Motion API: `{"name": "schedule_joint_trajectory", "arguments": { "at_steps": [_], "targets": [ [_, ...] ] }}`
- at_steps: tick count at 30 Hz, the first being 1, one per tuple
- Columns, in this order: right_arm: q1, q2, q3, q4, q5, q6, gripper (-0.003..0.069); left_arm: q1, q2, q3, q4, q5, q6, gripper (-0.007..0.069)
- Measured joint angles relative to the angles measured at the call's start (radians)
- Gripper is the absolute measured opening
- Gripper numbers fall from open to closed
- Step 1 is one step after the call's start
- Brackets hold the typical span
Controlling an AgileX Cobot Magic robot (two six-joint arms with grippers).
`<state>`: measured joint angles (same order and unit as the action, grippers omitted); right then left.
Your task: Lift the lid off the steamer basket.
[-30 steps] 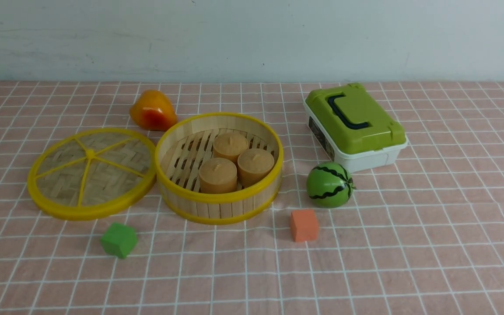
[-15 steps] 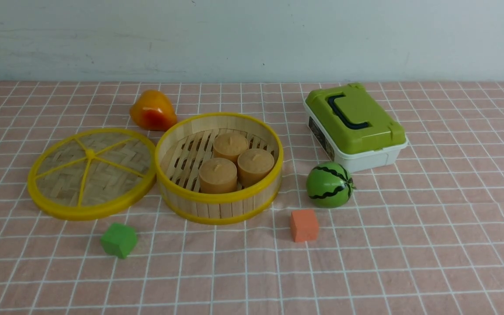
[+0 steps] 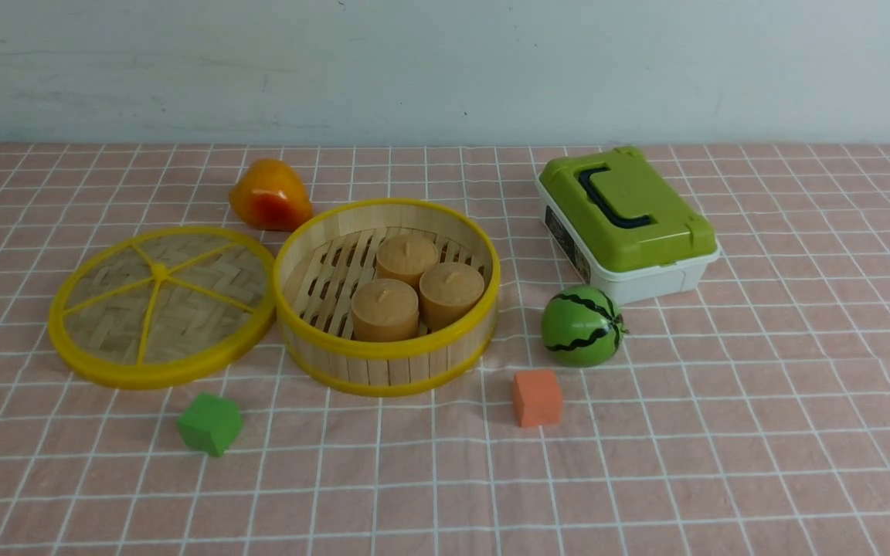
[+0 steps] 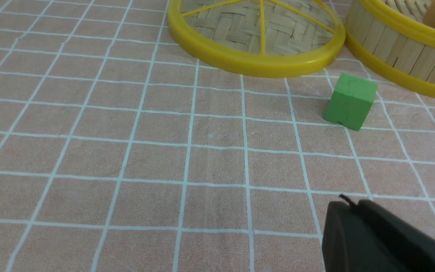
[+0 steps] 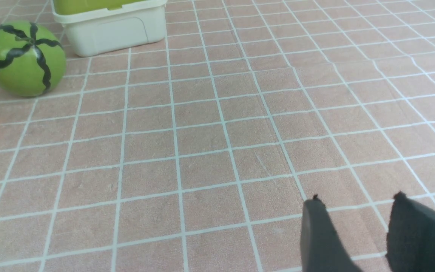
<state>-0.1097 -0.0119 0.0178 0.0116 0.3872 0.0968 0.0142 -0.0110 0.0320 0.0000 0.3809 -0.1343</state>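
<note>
The checked pink cloth (image 3: pixel 723 432) covered the whole table up to the pale wall (image 3: pixel 445 69), and its near half and far right lay open. The lid (image 3: pixel 161 306) lay flat on the cloth to the left of the basket (image 3: pixel 387 297), already off, its right edge touching or just under the basket's left wall; from these views I could not tell which. Open cloth ran left of the lid to the picture's edge. The basket stood uncovered, three tan cakes (image 3: pixel 414 286) bunched toward its right side on the slatted floor. The box (image 3: pixel 626 224) sat well to the right, green top closed, with a clear lane between it and the basket. The melon (image 3: pixel 582 326) stood just in front of the box's near corner. The orange fruit (image 3: pixel 270 194) lay behind the gap between lid and basket, near both rims. The orange cube (image 3: pixel 537 397) sat in front of the melon, apart from it; the green cube (image 3: pixel 209 423) sat near the lid's front edge, not touching.

Neither arm showed in the front view. In the wrist views, the left gripper (image 4: pixel 347 204) hovered over bare cloth, fingers together and empty; the right gripper (image 5: pixel 357 200) hung with a gap between its fingers, holding nothing.
</note>
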Motion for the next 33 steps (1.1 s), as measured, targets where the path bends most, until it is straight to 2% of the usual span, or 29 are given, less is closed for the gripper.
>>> {"name": "schedule_joint_trajectory", "arguments": {
  "at_steps": [33],
  "targets": [
    [0.0,0.0,0.0,0.0,0.0,0.0,0.0241,0.0,0.0,0.0,0.0,0.0,0.0,0.0051]
  ]
}}
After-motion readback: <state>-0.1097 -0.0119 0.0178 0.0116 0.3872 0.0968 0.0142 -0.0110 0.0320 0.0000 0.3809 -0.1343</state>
